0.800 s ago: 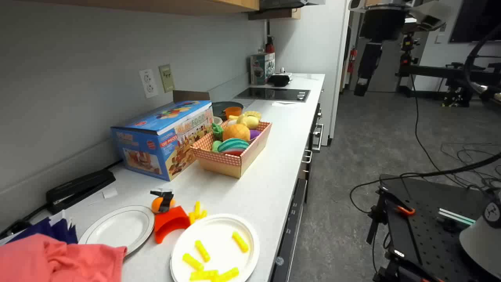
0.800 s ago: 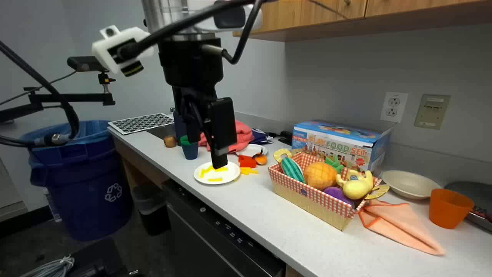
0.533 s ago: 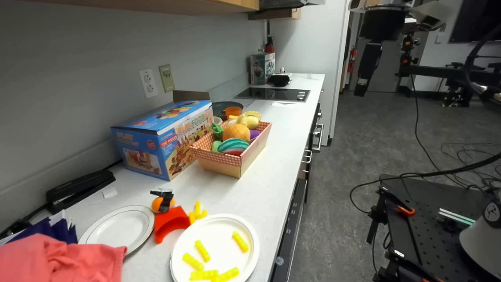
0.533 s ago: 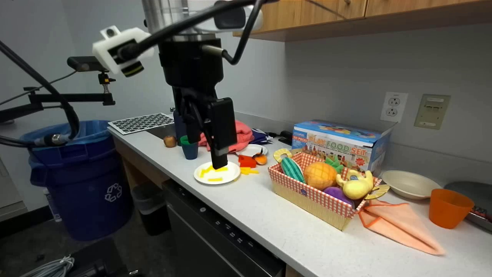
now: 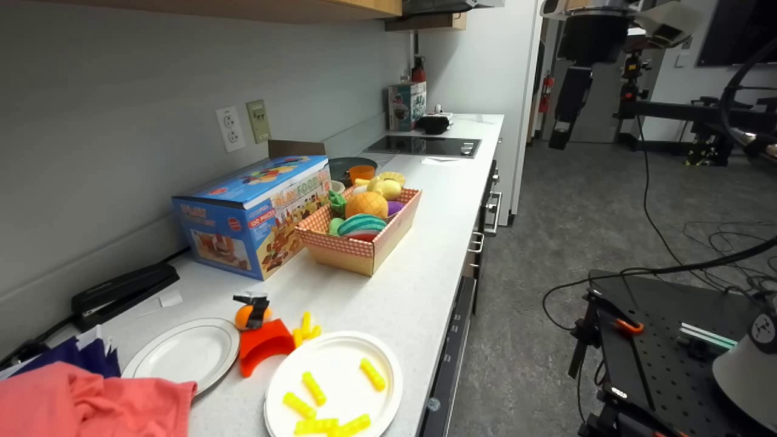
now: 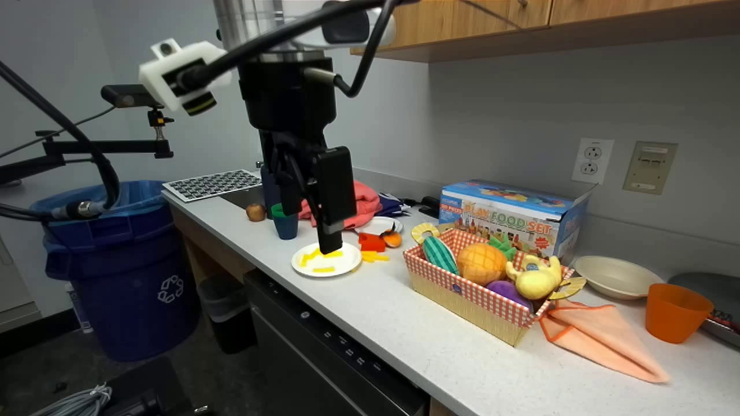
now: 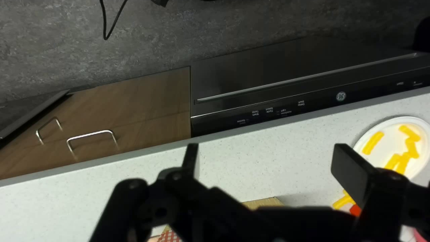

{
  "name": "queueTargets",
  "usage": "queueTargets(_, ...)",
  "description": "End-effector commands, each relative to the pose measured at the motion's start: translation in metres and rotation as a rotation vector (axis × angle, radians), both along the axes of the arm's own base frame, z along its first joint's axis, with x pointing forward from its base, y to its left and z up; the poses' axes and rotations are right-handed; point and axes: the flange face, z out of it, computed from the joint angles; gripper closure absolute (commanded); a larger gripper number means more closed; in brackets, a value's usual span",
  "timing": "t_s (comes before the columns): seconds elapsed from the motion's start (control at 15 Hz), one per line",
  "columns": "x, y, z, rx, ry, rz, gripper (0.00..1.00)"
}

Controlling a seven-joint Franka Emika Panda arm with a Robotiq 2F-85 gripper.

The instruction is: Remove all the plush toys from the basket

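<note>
Plush toys (image 6: 481,263) sit in the basket (image 6: 462,306), bare counter (image 6: 393,312) separates it from the front edge (image 7: 242,131), and the tool (image 7: 265,156) hangs with fingers (image 7: 351,171) spread wide.

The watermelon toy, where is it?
In an exterior view, the watermelon toy sits in the left end of the basket, just left of the round orange toy.

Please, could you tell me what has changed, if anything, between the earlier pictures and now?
No visible change: nothing moved, and nothing was taken hold of or let go. The end effector is in the same place, open and empty. The plush toys are still in the basket, and the plate with yellow sticks is as before.
</note>
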Motion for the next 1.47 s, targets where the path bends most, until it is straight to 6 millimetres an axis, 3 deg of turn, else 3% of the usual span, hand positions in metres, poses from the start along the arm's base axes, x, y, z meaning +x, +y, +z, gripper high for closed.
queueTargets(0.0, 0.0, 0.0, 0.001, 0.0, 0.001, 0.0, 0.0)
queueTargets(0.53, 0.0, 0.0, 0.001, 0.0, 0.001, 0.0, 0.0)
queueTargets(1.13, -0.009, -0.003, -0.005, -0.052, 0.162, 0.156, 0.0)
queueTargets(1.4, -0.012, -0.001, -0.01, -0.043, 0.14, 0.131, 0.0)
